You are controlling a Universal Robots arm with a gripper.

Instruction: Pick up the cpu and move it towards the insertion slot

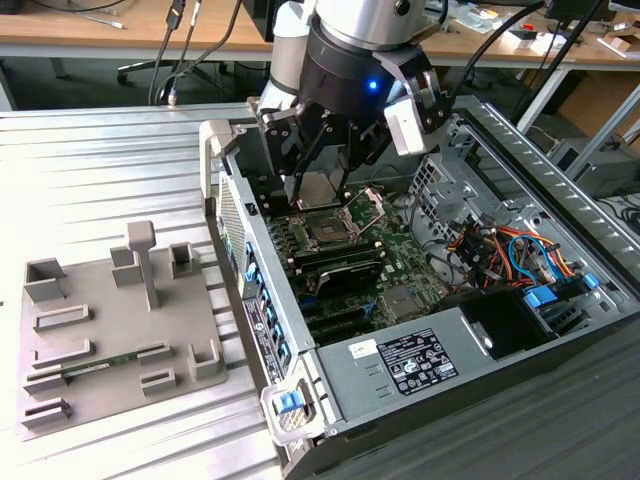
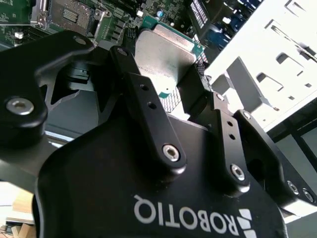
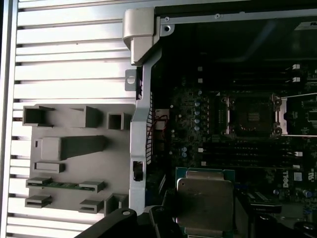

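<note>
My gripper (image 1: 319,196) is shut on the cpu (image 1: 317,186), a flat silvery square with a thin green rim, pinched by two opposite edges between black fingers (image 2: 144,97). The chip hangs inside the open computer case, a little above and behind the insertion slot (image 1: 328,232) as the exterior view shows it. The slot is a dark square socket in a silver frame, its hinged plate (image 1: 366,208) raised. In both wrist views the cpu (image 2: 164,57) (image 3: 204,200) sits off to one side of the slot (image 2: 68,15) (image 3: 250,117), apart from it.
A grey fixture tray (image 1: 100,300) with an upright post and a green memory stick (image 1: 100,364) lies on the ribbed table at the exterior view's left. The case wall (image 1: 250,290), black memory slots (image 1: 345,262), a metal drive cage (image 1: 440,180) and coloured cables (image 1: 500,250) surround the socket.
</note>
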